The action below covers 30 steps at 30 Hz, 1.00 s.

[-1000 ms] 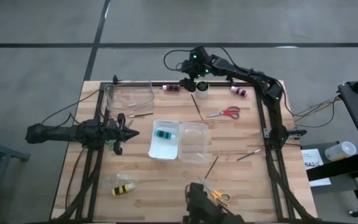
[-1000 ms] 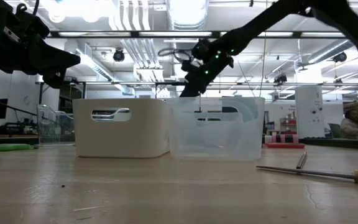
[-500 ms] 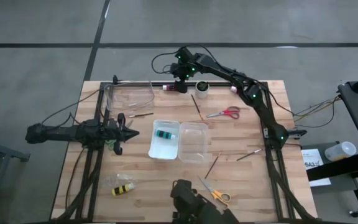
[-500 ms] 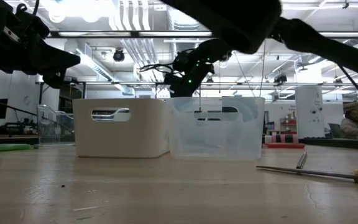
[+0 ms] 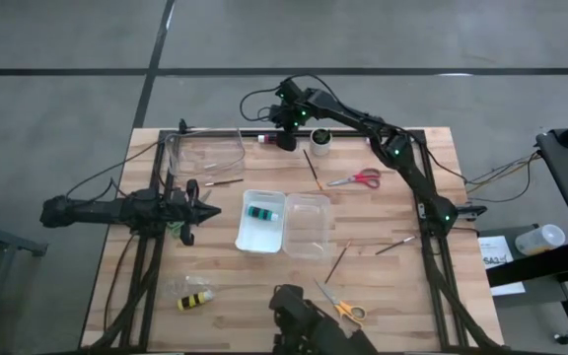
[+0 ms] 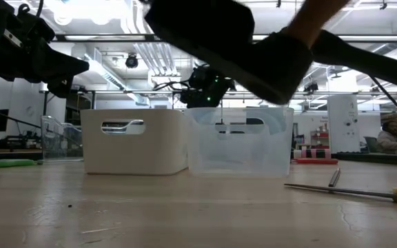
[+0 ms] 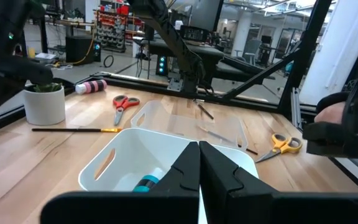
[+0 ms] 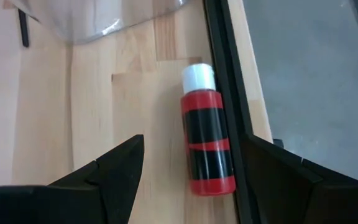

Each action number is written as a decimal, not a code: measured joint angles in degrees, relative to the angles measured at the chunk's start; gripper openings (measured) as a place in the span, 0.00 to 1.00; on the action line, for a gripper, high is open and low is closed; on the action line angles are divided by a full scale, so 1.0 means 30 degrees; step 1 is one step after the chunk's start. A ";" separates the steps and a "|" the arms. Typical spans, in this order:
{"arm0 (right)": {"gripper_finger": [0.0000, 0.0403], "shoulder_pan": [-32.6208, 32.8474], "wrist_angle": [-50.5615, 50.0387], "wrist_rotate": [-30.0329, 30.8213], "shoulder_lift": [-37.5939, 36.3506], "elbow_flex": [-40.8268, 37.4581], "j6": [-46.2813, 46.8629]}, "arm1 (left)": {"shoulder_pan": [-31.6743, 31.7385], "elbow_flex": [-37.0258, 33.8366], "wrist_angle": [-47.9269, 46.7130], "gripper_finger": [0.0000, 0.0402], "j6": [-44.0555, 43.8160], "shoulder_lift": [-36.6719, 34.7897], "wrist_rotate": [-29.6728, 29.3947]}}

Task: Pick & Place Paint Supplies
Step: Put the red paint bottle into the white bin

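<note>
The right gripper (image 5: 284, 138) is out at the table's far edge, w/ the red paint bottle (image 8: 207, 146) lying directly under it, framed in the gap between its two fingers (image 8: 120, 171). Jaws are spread wide, a finger either side of the bottle, not touching it as far as the wrist view shows.

The bottle lies flat on the wood, right against the dark frame rail (image 8: 225, 81) along that edge. Red body, two black bands, white cap; cap end points away from the gripper. From above only its tip (image 5: 264, 139) peeks out beside the gripper, near the clear tub (image 5: 205, 153) at the far-left corner.

The left gripper (image 5: 203, 210) waits over the left side of the table, just beside the white bin (image 5: 260, 233), fingers pressed together, nothing in them. Inside that bin lies a teal bottle (image 5: 260, 212). Red-handled scissors (image 5: 358, 179) lie right of ctr, well apart from the right gripper.
</note>
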 joint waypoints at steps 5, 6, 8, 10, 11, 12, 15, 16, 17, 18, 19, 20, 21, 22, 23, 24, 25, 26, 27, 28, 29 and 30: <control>0.66 -0.0066 -0.0292 0.0007 0.0451 -0.0044 -0.0146 | -0.0002 0.0000 0.0000 0.00 0.0000 -0.0007 0.0001; 0.66 -0.0066 -0.0287 0.0007 0.0509 -0.0058 -0.0165 | 0.0005 -0.0004 0.0000 0.00 0.0000 -0.0007 0.0001; 0.66 -0.0074 -0.0293 0.0007 0.0559 -0.0058 -0.0160 | 0.0005 -0.0007 0.0000 0.00 0.0000 -0.0007 0.0001; 0.66 -0.0117 -0.0321 0.0000 0.0641 -0.0058 -0.0168 | -0.0001 -0.0006 0.0000 0.00 0.0000 -0.0007 0.0001; 0.66 -0.0143 -0.0358 0.0000 0.0700 -0.0058 -0.0168 | 0.0002 -0.0007 0.0000 0.00 0.0000 -0.0007 0.0001; 0.66 -0.0160 -0.0387 0.0006 0.0787 -0.0066 -0.0153 | -0.0003 -0.0004 0.0000 0.00 0.0000 -0.0007 0.0001; 0.66 -0.0236 -0.0411 0.0007 0.0992 -0.0080 -0.0138 | 0.0002 0.0000 0.0000 0.00 0.0000 -0.0007 0.0004; 0.66 -0.0262 -0.0425 0.0007 0.1030 -0.0080 -0.0130 | -0.0001 -0.0002 0.0000 0.00 0.0000 -0.0007 0.0004; 0.66 -0.0270 -0.0423 0.0007 0.1090 -0.0080 -0.0102 | -0.0003 0.0000 0.0000 0.00 0.0000 -0.0007 0.0002; 0.66 -0.0270 -0.0395 0.0007 0.1165 -0.0080 -0.0109 | 0.0001 -0.0007 0.0000 0.00 0.0000 -0.0007 0.0002; 0.66 -0.0283 -0.0412 0.0007 0.1219 -0.0080 -0.0102 | -0.0002 -0.0007 0.0000 0.00 0.0000 -0.0007 0.0001; 0.66 -0.0286 -0.0459 0.0007 0.1300 -0.0080 -0.0095 | 0.0005 0.0000 0.0000 0.00 0.0000 -0.0007 0.0001; 0.66 -0.0288 -0.0480 0.0007 0.1411 -0.0080 -0.0101 | 0.0002 -0.0006 0.0000 0.00 0.0000 -0.0007 0.0009; 0.66 -0.0284 -0.0487 0.0007 0.1507 -0.0080 -0.0144 | 0.0001 -0.0004 0.0000 0.00 0.0000 -0.0007 0.0009; 0.66 -0.0284 -0.0512 0.0007 0.1569 -0.0080 -0.0172 | -0.0003 -0.0002 0.0000 0.00 0.0000 -0.0007 0.0009; 0.66 -0.0295 -0.0527 -0.0072 0.1607 -0.0087 -0.0168 | -0.0001 -0.0003 0.0000 0.00 0.0000 -0.0007 0.0007; 0.66 -0.0339 -0.0525 -0.0245 0.1618 -0.0087 -0.0159 | 0.0003 -0.0005 0.0000 0.00 0.0000 -0.0007 0.0009; 0.66 -0.0360 -0.0515 -0.0313 0.1618 -0.0087 -0.0146 | 0.0000 -0.0007 0.0000 0.00 0.0000 -0.0007 0.0009; 0.66 -0.0374 -0.0494 -0.0316 0.1618 -0.0087 -0.0150 | -0.0001 -0.0007 0.0000 0.00 0.0000 -0.0007 0.0009; 0.66 -0.0395 -0.0489 -0.0313 0.1618 -0.0086 -0.0154 | -0.0002 -0.0007 0.0000 0.00 0.0000 -0.0007 0.0009; 0.66 -0.0409 -0.0489 -0.0315 0.1618 -0.0087 -0.0175 | -0.0002 -0.0007 0.0000 0.00 0.0000 -0.0007 0.0009; 0.66 -0.0423 -0.0503 -0.0357 0.1618 -0.0087 -0.0182 | 0.0002 0.0000 0.0000 0.00 0.0000 -0.0007 0.0009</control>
